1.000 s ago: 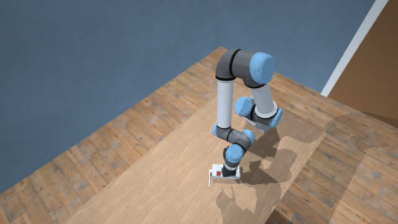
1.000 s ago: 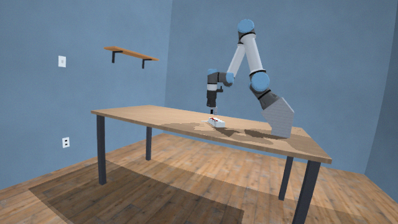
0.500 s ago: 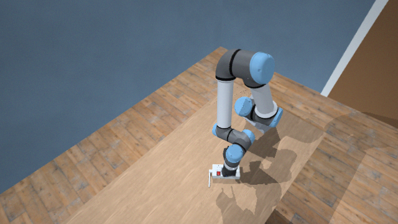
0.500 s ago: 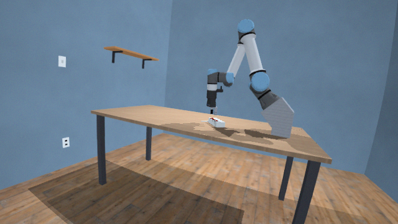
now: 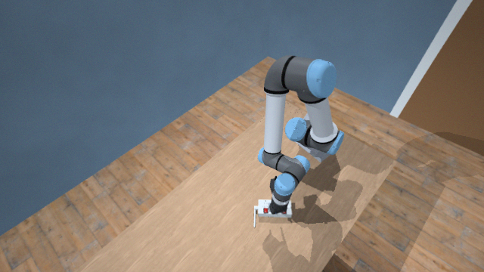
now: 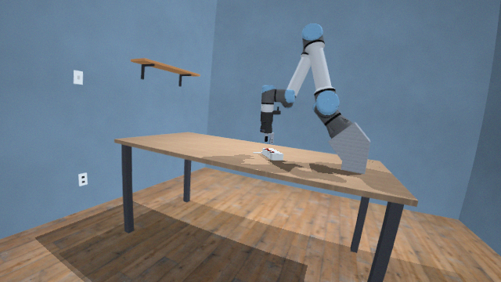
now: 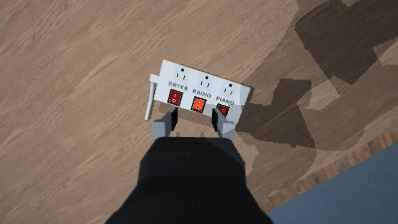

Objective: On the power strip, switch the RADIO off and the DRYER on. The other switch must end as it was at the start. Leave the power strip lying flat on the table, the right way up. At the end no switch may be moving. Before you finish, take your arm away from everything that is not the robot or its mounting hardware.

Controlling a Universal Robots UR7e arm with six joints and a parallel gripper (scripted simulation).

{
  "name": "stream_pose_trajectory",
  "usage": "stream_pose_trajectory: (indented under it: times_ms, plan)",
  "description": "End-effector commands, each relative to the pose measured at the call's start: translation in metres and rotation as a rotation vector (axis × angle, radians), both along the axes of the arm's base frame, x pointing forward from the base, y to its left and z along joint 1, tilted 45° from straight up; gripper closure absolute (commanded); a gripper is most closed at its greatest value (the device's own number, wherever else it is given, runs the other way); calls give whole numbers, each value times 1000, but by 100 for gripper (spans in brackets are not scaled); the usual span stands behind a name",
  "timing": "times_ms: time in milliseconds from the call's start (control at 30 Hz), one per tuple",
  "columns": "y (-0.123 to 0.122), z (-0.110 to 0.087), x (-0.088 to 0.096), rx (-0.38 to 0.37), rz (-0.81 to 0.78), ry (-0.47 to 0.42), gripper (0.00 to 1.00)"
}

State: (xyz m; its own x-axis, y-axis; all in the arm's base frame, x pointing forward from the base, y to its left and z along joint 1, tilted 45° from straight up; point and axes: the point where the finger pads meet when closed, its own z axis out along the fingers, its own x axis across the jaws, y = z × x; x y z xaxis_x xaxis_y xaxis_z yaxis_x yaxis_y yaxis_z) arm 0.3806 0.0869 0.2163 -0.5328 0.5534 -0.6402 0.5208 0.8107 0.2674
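A white power strip (image 7: 202, 82) (image 5: 262, 206) (image 6: 273, 153) lies flat on the wooden table, right way up. In the wrist view it carries three red rocker switches: DRYER (image 7: 174, 97) on the left is dark, RADIO (image 7: 199, 104) in the middle glows bright, PIANO (image 7: 223, 110) on the right is dark and partly behind a finger. My gripper (image 7: 194, 114) (image 6: 268, 138) (image 5: 273, 208) is open and empty. It hangs a short way above the strip, its fingers on either side of the RADIO switch.
A short white cable stub (image 7: 149, 101) (image 5: 255, 220) sticks out of the strip's DRYER end. The table's edge (image 7: 320, 172) runs close by on the PIANO side. The arm's grey base (image 6: 350, 146) stands on the table beyond the strip.
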Motion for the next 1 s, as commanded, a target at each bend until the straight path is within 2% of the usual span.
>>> stream_pose_trajectory:
  times_ms: [0, 233, 267, 433, 667, 967]
  plan:
    - [-1, 9, -6, -46, 67, 12, 0]
    - [-2, 34, -27, -211, 287, 48, 0]
    - [-2, 34, -27, -211, 287, 48, 0]
    - [-1, 47, -41, -312, 417, 65, 0]
    - [-1, 52, -47, -356, 473, 71, 0]
    - [-1, 53, -47, -359, 477, 72, 0]
